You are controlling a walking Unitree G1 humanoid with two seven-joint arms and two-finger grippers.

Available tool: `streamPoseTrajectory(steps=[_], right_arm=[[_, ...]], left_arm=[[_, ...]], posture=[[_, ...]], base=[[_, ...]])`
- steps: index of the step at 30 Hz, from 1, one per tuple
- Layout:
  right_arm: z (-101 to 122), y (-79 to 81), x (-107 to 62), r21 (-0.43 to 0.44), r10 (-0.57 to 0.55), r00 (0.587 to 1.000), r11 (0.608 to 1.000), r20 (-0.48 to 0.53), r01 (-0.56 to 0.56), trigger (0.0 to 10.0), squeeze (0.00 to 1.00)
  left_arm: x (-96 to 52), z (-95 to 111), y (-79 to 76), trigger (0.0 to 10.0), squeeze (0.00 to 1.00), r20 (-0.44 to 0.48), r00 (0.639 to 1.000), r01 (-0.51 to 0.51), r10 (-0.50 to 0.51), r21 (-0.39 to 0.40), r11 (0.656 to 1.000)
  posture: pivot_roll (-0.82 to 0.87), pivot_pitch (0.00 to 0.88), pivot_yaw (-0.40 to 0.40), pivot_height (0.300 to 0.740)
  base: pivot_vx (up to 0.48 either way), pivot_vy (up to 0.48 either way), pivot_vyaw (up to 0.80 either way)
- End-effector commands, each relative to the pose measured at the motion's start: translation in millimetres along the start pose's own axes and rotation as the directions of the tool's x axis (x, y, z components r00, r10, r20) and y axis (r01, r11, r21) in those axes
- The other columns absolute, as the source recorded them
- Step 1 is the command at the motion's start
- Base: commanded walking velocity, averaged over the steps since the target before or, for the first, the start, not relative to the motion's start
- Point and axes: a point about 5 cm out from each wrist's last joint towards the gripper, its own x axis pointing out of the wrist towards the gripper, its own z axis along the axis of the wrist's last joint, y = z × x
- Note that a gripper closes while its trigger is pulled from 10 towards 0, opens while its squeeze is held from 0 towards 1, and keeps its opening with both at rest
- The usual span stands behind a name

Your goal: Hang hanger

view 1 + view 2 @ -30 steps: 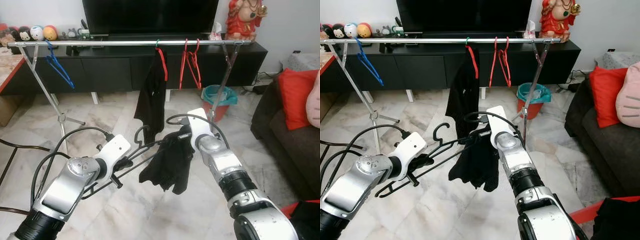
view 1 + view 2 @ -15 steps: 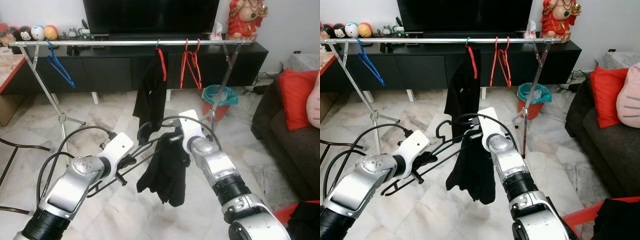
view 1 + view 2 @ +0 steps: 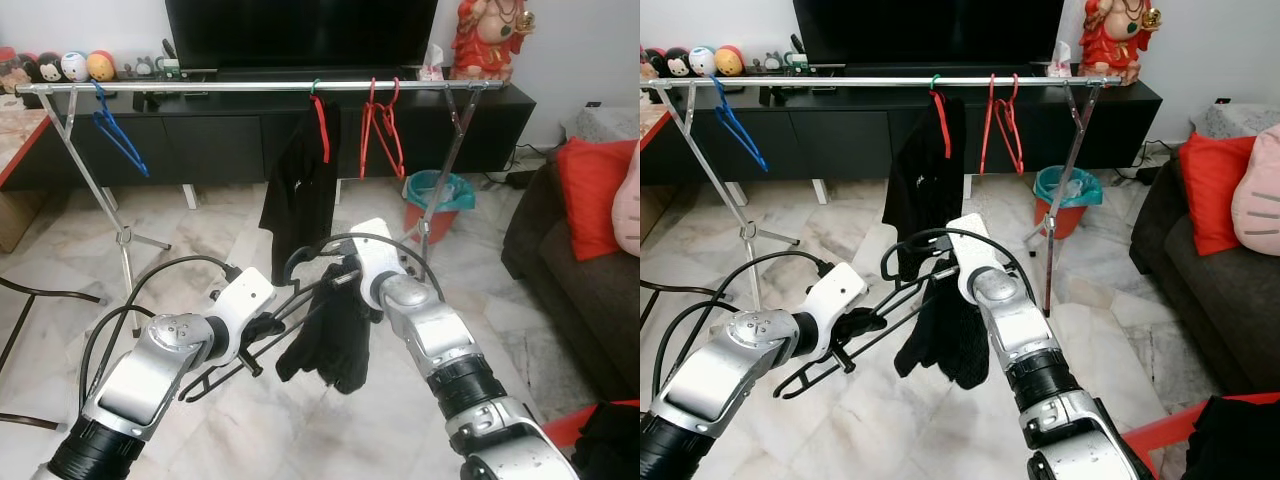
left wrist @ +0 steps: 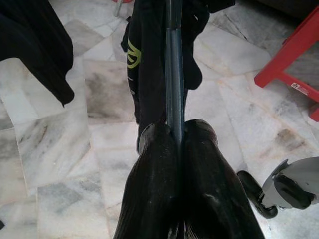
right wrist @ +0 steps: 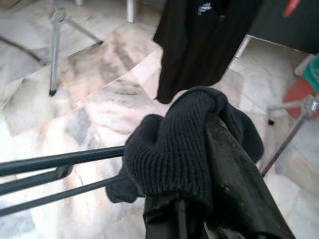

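A: Any writing to read?

B: Very little. The black knit garment (image 3: 327, 335) draped on the black hanger (image 3: 262, 322) carries a small yellow-green mark, seen in the left wrist view, too folded to read. The black shirt (image 3: 300, 180) hanging on the rail (image 3: 250, 87) has a tiny pale logo in the right wrist view, also unreadable. A small label sits on a red frame in the left wrist view, illegible.

A: Where is the hanger?

B: Held low in front of the robot, over the marbled floor (image 3: 200, 215), well below the rail. It is thin dark wire or plastic with a curved hook (image 3: 297, 262) pointing up toward the shirt's hem.

A: And the claws?

B: The left claw (image 4: 175, 144) has its 2 smooth black fingers pressed together on the hanger's straight bar. The right claw (image 5: 199, 199) is clamped on the ribbed, woolly knit garment, which bunches thickly over its fingers beside the hanger's bars.

A: Materials around?

B: The rail is a shiny metal tube on crossed metal legs. On it hang a blue hanger (image 3: 118, 135) at the robot's left, the shirt on a red hanger with a green hook (image 3: 322, 125), and 2 more red hangers (image 3: 382, 130). Behind stand a glossy black TV cabinet (image 3: 220, 140) and a dark screen (image 3: 300, 30). A red figurine (image 3: 488, 35) and round toy heads (image 3: 70, 66) sit on top. A teal and red bucket (image 3: 437, 200) stands by the right leg, and a dark sofa with a red cushion (image 3: 595, 195) is at the right
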Motion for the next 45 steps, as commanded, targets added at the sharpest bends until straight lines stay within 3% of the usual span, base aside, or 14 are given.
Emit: streamPoseTrajectory(steps=[1, 4, 9, 12, 15, 20, 26, 28, 31, 36, 42, 45], right_arm=[[7.9, 12.0, -4.0, -0.067, 0.075, 0.997, 0.995, 0.021, -0.073, 10.0, 0.00], [2.9, 16.6, -7.8, -0.149, 0.130, 0.992, 0.980, -0.010, -0.130, 10.0, 0.00], [-10.5, 16.5, -22.3, -0.317, 0.193, 0.976, 0.924, -0.102, -0.216, 10.0, 0.00], [-11.7, 20.5, -25.3, -0.328, 0.238, 0.966, 0.908, -0.102, -0.259, 10.0, 0.00], [-14.7, 24.9, -31.6, -0.396, 0.313, 0.943, 0.857, -0.110, -0.331, 10.0, 0.00], [-15.9, 18.2, -39.1, -0.423, 0.341, 0.931, 0.830, -0.131, -0.364, 10.0, 0.00], [-16.1, 2.9, -55.6, -0.498, 0.425, 0.895, 0.752, -0.134, -0.432, 10.0, 0.00], [-15.6, 0.5, -56.8, -0.497, 0.433, 0.893, 0.752, -0.124, -0.433, 10.0, 0.00], [-16.0, -19.7, -60.4, -0.520, 0.411, 0.905, 0.753, -0.108, -0.404, 10.0, 0.00], [-14.9, -35.2, -58.8, -0.540, 0.381, 0.920, 0.757, -0.093, -0.368, 10.0, 0.00], [-12.0, -42.7, -55.2, -0.549, 0.372, 0.925, 0.757, -0.084, -0.354, 10.0, 0.00], [-5.5, -50.1, -49.5, -0.556, 0.307, 0.951, 0.783, -0.043, -0.278, 10.0, 0.00]], left_arm=[[-0.4, 9.8, -2.7, 10.0, 0.00, 0.043, 0.999, 0.009, -0.010, 0.023, 1.000], [0.3, 9.7, -1.2, 10.0, 0.00, 0.042, 0.999, -0.003, 0.002, 0.021, 1.000], [2.7, 14.6, 12.2, 10.0, 0.00, 0.066, 0.991, -0.114, 0.115, -0.016, 0.993], [2.9, 16.4, 9.3, 10.0, 0.00, 0.080, 0.994, -0.077, 0.079, -0.024, 0.997], [2.2, 18.7, 0.5, 10.0, 0.00, 0.097, 0.995, -0.001, 0.003, -0.017, 1.000], [2.5, 18.2, -2.1, 10.0, 0.00, 0.110, 0.994, 0.008, -0.005, -0.033, 0.999], [3.0, 22.2, -7.7, 10.0, 0.00, 0.154, 0.986, 0.067, -0.057, -0.057, 0.996], [2.6, 23.1, -9.5, 10.0, 0.00, 0.162, 0.984, 0.083, -0.072, -0.057, 0.995], [-0.8, 23.6, -19.2, 10.0, 0.00, 0.185, 0.970, 0.166, -0.156, -0.040, 0.985], [-2.8, 24.7, -26.5, 10.0, 0.00, 0.211, 0.953, 0.228, -0.216, -0.033, 0.973], [-8.1, 24.9, -34.4, 10.0, 0.00, 0.211, 0.933, 0.300, -0.291, -0.011, 0.954], [-12.7, 20.9, -41.0, 10.0, 0.00, 0.193, 0.915, 0.360, -0.355, 0.005, 0.933]], posture=[[0.09, 0.000, -0.046, 0.740], [0.09, 0.000, -0.045, 0.740], [0.08, 0.000, -0.044, 0.740], [0.07, 0.000, -0.043, 0.740], [0.07, 0.000, -0.043, 0.740], [0.08, 0.000, -0.044, 0.740], [0.07, 0.000, -0.044, 0.740], [0.07, 0.000, -0.045, 0.740], [0.07, 0.000, -0.047, 0.740], [0.07, 0.000, -0.049, 0.740], [0.08, 0.000, -0.052, 0.740], [0.08, 0.000, -0.051, 0.740]], base=[[0.000, 0.000, 0.00], [0.000, 0.000, 0.00], [0.000, 0.000, 0.00], [0.000, 0.000, 0.00], [0.000, 0.000, 0.00], [0.000, 0.000, 0.00], [0.000, 0.000, 0.00], [0.000, 0.000, 0.00], [0.000, 0.000, 0.00], [0.000, 0.000, 0.00], [0.000, 0.000, 0.00], [0.000, 0.000, 0.00]])
